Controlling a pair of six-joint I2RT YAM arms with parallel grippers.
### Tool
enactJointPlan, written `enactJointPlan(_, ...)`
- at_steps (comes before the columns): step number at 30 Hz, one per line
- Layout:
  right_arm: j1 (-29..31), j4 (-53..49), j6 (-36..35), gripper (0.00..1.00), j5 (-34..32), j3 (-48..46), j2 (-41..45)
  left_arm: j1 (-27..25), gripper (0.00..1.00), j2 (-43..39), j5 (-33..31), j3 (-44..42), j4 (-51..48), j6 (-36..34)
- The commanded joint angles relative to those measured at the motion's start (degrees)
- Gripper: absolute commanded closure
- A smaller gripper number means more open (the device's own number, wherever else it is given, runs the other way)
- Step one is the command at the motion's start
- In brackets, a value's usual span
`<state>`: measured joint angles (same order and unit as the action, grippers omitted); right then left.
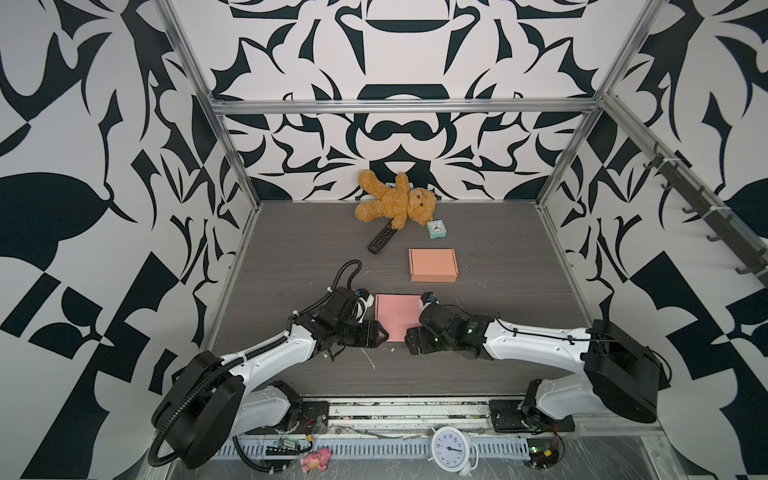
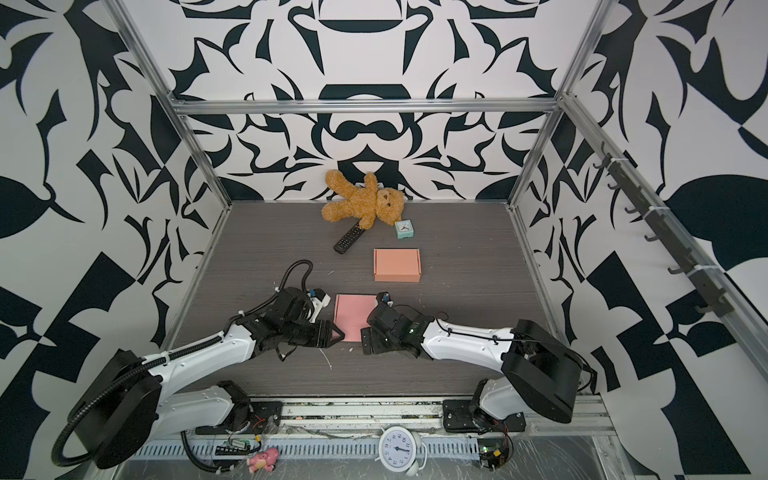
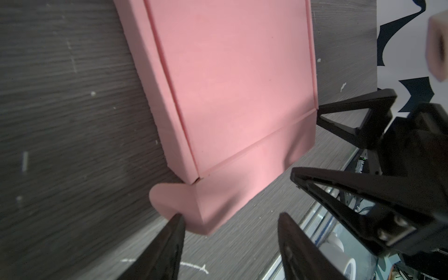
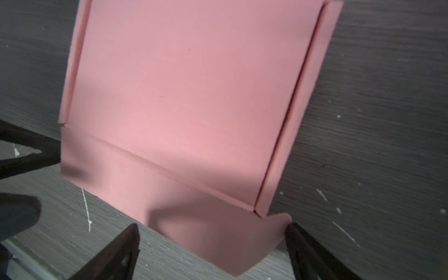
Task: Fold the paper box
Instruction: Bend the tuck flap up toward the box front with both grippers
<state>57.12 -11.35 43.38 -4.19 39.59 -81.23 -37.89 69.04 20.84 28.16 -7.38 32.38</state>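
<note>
Black fingers of my left gripper (image 3: 230, 215) stand spread about one near corner of the pink paper box (image 3: 230, 84), one tip at the corner's rounded tab. My right gripper (image 4: 212, 225) gapes wide about the other near corner. Between them the box lies on the grey counter (image 1: 498, 291), its front flap sticking out toward me. Behind it sits a folded peach box (image 1: 433, 264).

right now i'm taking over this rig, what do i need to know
Left claw: open, at the pink box's near left corner, holding nothing.
Right claw: open, at its near right corner, holding nothing.
The pink box lies between both claws; a closed orange box sits behind it.
Done: sides look folded, top panel down.
Left: near flap and corner tabs stick out; tuck them in.
</note>
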Motion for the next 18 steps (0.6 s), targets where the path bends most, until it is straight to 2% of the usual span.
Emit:
enactJointPlan(1,0.49,1.49,0.14,0.04,0.39,2.33,-0.13,-0.17,0.36,0.63,0.07,1.49,1.0,-0.65)
enactJointPlan(18,1.83,2.72,0.57,0.05,1.46,4.26,-1.68,-0.17,0.36,-0.12,2.63,0.93,3.68,0.23)
